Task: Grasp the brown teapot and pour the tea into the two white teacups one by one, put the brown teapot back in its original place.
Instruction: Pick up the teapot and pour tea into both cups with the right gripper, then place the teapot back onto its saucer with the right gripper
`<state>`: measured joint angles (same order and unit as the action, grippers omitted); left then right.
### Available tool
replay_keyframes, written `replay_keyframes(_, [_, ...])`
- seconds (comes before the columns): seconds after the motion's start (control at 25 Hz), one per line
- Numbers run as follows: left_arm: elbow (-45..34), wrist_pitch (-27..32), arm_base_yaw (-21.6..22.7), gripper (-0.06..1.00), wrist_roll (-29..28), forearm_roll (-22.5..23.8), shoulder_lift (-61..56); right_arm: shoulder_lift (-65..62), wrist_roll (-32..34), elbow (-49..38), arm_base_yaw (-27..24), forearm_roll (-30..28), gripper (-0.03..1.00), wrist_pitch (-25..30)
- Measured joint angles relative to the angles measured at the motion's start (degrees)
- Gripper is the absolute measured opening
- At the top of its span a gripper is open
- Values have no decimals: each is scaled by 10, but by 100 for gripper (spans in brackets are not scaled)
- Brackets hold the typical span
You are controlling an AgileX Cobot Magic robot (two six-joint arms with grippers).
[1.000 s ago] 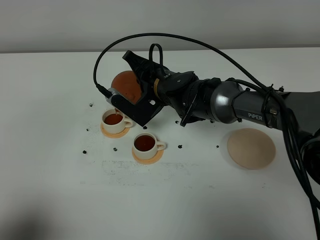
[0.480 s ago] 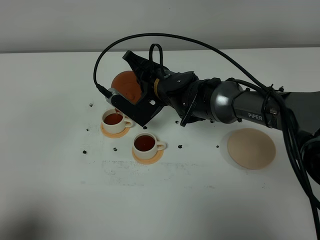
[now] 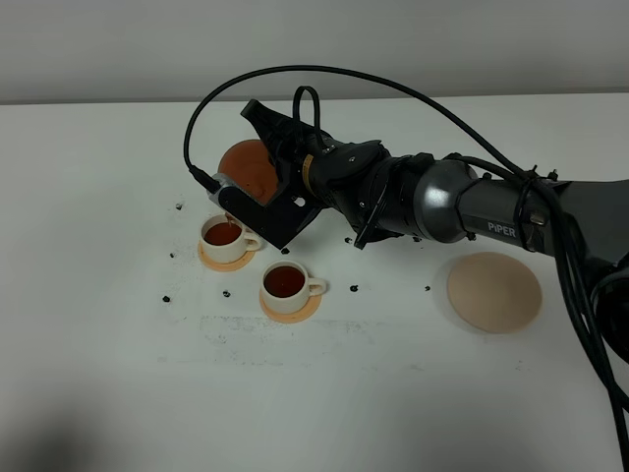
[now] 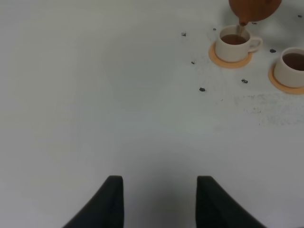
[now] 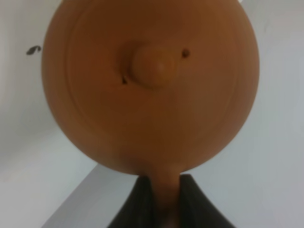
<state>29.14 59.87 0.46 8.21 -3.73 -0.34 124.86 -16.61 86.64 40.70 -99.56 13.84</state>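
My right gripper [image 3: 278,175] reaches across to the left side and is shut on the loop handle of the brown teapot [image 3: 246,167]. The teapot is tilted, its spout down over the far white teacup [image 3: 222,235], and a thin stream of tea runs into that cup. The near teacup [image 3: 285,282] holds dark tea. In the right wrist view the lid and knob of the teapot [image 5: 149,85] fill the frame above the right gripper [image 5: 166,199]. The left gripper [image 4: 160,202] hovers open and empty, far from the teapot [image 4: 254,8] and both cups [image 4: 233,43] [image 4: 293,66].
Each cup sits on a small orange coaster [image 3: 228,260]. The pale beige disc [image 3: 493,292], the teapot's original place, lies bare at the right. Small dark specks [image 3: 354,288] dot the white table around the cups. The right arm's black cables arch above the table.
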Motion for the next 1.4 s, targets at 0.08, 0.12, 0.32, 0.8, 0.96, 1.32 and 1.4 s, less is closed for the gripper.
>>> replay_keyframes(0.08, [0, 0, 0, 37, 0, 0, 0, 0, 0, 0, 0, 0, 9, -2])
replay_keyframes(0.12, [0, 0, 0, 37, 0, 0, 0, 0, 0, 0, 0, 0, 9, -2])
replay_keyframes(0.32, [0, 0, 0, 37, 0, 0, 0, 0, 0, 0, 0, 0, 9, -2])
replay_keyframes(0.8, [0, 0, 0, 37, 0, 0, 0, 0, 47, 0, 0, 0, 9, -5])
replay_keyframes(0.96, [0, 0, 0, 37, 0, 0, 0, 0, 52, 0, 0, 16, 9, -2])
replay_keyframes(1.32, [0, 0, 0, 37, -1, 0, 0, -43, 102, 1, -8, 221, 9, 5])
replay_keyframes(1.4, [0, 0, 0, 37, -1, 0, 0, -56, 110, 4, -14, 309, 9, 13])
